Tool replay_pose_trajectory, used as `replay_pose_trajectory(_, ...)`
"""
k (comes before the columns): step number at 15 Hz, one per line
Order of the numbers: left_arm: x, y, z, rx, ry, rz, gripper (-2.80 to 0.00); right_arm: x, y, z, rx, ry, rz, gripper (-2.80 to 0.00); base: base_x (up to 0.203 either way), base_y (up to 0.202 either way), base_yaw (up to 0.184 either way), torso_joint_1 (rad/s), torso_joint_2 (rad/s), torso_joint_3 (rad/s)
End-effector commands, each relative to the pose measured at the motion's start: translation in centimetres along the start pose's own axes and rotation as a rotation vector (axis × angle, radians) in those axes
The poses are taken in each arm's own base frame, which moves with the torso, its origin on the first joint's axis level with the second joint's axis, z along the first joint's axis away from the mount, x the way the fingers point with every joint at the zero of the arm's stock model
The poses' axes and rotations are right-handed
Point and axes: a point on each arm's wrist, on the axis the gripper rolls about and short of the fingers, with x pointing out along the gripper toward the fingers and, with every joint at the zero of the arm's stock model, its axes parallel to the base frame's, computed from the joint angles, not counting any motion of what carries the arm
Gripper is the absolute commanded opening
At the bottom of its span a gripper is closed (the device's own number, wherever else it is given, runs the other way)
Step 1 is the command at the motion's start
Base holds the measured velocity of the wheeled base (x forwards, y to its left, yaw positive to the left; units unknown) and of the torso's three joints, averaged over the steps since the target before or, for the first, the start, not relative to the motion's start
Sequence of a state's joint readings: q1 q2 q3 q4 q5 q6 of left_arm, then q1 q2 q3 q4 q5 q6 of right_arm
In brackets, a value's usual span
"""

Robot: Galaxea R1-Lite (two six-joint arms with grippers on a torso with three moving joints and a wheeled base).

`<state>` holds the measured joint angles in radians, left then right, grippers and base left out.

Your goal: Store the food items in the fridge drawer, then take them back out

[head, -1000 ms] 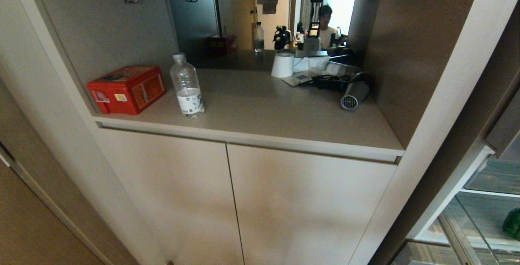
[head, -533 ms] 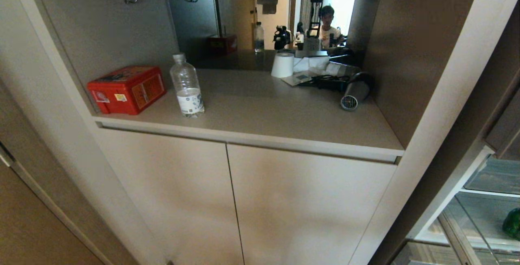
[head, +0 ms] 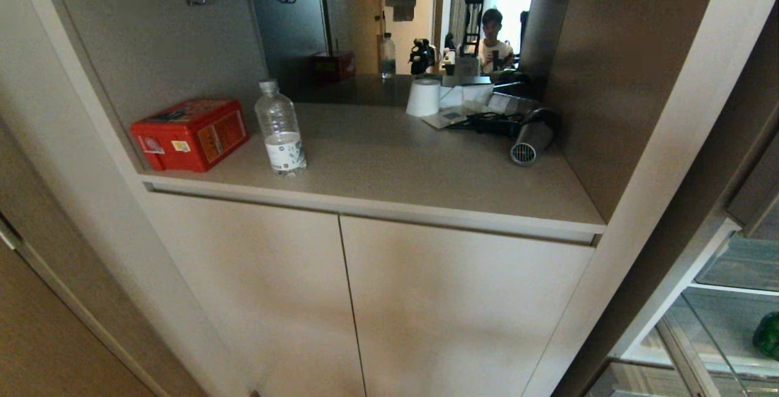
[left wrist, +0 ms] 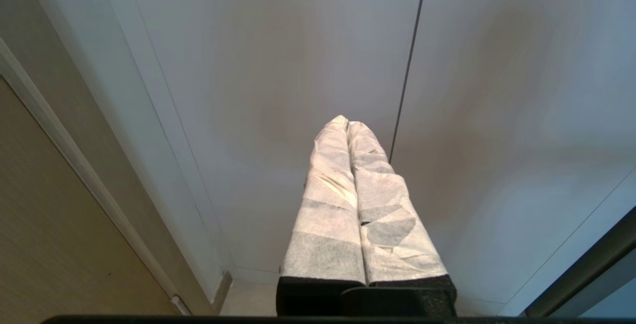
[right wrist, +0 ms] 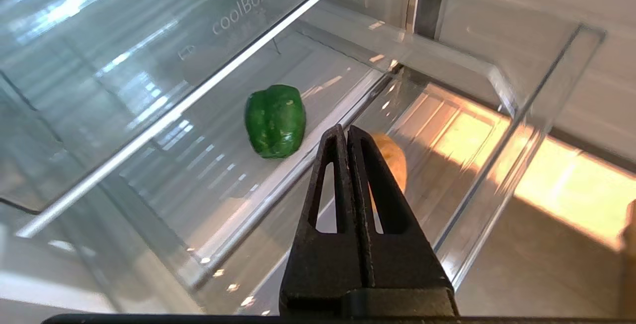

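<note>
Beige cabinet niche with worktop (head: 389, 172) filling head view | fridge drawer (right wrist: 497, 73) standing open, green bell pepper (right wrist: 275, 120) and golden lump (right wrist: 392, 157) lying inside at frame centre | right claw (right wrist: 346, 132) clenched empty, hanging over them | left claw (left wrist: 347, 122) clenched, parked | step: likely retrieval; next: releasing claw, descending onto one item.

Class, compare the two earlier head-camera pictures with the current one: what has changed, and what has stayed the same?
Only the person reflected in the mirror behind the counter has shifted slightly to the right. The red tin, water bottle, hair dryer and green pepper in the open fridge drawer lie as before. No arm enters the head view.
</note>
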<state>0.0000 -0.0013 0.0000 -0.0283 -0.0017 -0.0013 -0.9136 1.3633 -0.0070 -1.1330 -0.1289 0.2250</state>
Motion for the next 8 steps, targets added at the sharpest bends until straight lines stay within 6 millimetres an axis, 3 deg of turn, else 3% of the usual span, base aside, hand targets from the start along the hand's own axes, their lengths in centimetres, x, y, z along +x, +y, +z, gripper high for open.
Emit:
replay_pose_trajectory(1,0.1,0.0,-0.3,0.000,0.010,0.000,-2.80,-0.4,-0.1,0.0,0.076,-0.007,-0.001,-2.80,0.000,0.000,0.000,0.000,0.00,0.000)
replay_pose_trajectory(5,0.1,0.0,-0.3,0.000,0.010,0.000,-2.80,-0.4,-0.5,-1.2,0.217,0.122,-0.052,-2.80,0.000,0.000,0.000,0.000,0.00,0.000)
replay_pose_trajectory(8,0.1,0.0,-0.3,0.000,0.010,0.000,-2.80,-0.1,-2.2,-2.1,0.349,0.240,-0.133,-2.80,0.000,0.000,0.000,0.000,0.00,0.000)
